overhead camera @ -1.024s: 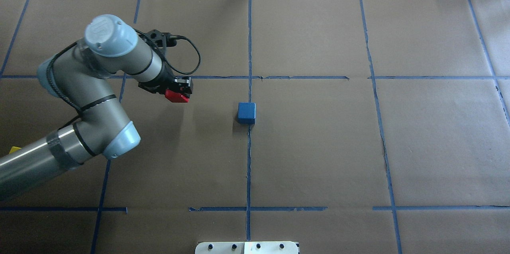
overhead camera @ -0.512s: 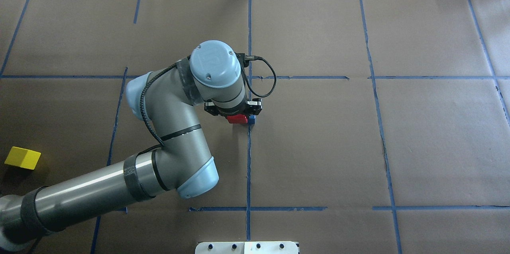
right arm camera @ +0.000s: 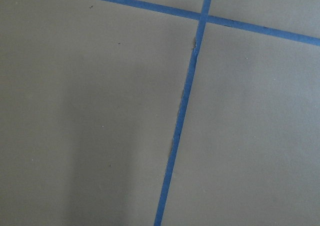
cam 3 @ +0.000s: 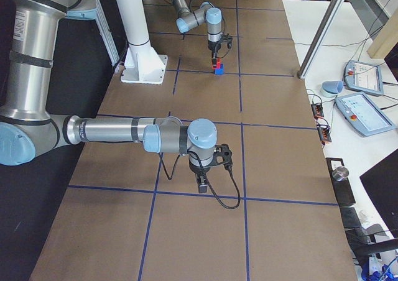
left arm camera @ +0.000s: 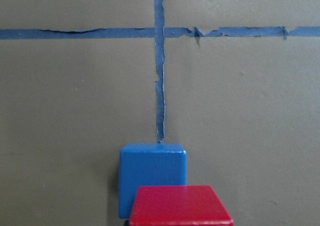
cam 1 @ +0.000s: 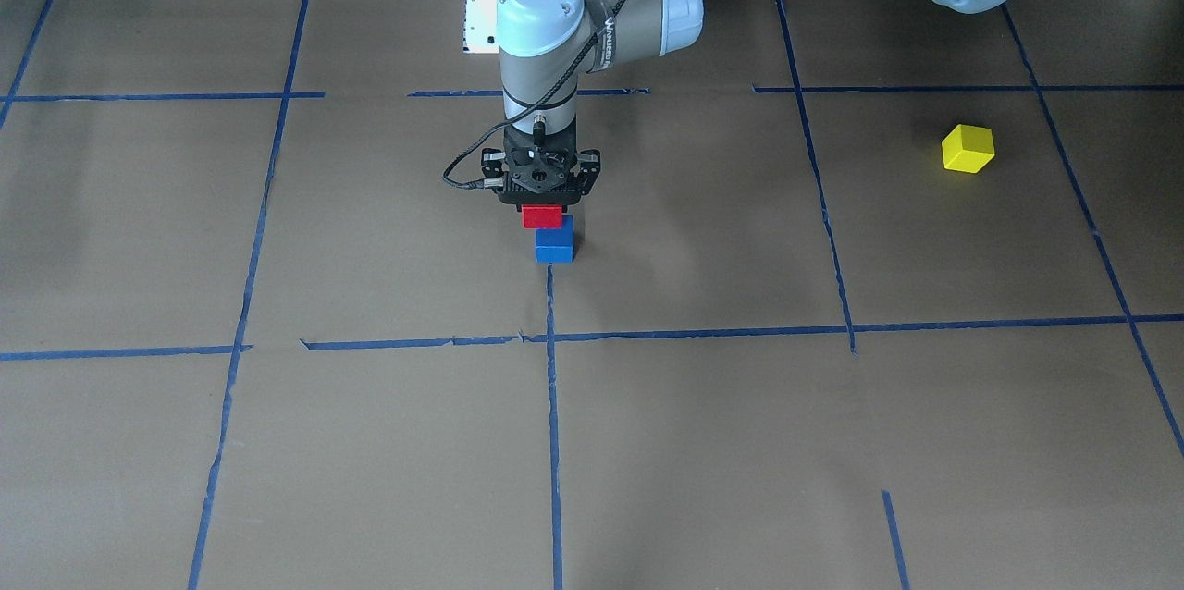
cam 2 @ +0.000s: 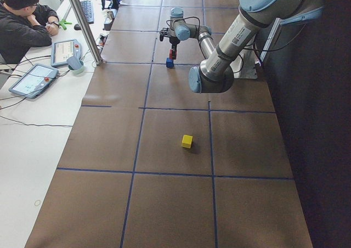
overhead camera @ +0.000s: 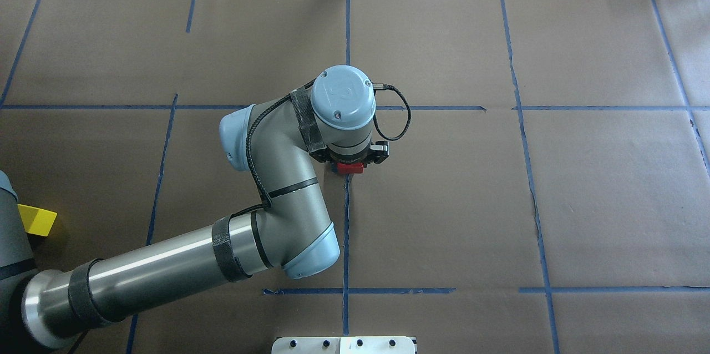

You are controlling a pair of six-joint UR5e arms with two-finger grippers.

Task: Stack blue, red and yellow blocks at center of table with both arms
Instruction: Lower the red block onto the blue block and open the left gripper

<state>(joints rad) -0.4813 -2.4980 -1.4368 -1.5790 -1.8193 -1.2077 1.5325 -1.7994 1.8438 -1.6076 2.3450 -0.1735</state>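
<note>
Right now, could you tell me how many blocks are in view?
3: blue block at the centre, red block gripped just over it, yellow block alone on the robot's left.

Overhead and front cameras face oppositely, both showing the red block (cam 1: pixel 554 245).

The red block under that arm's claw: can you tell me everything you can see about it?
The red block is a small, plain-coloured piece with smooth faces and slightly rounded edges; its material cannot be told. It is level and gripped from above by the left gripper. It is directly over the blue block, shifted a little off that block's middle, by the central tape line. Whether the two blocks touch cannot be told.
</note>
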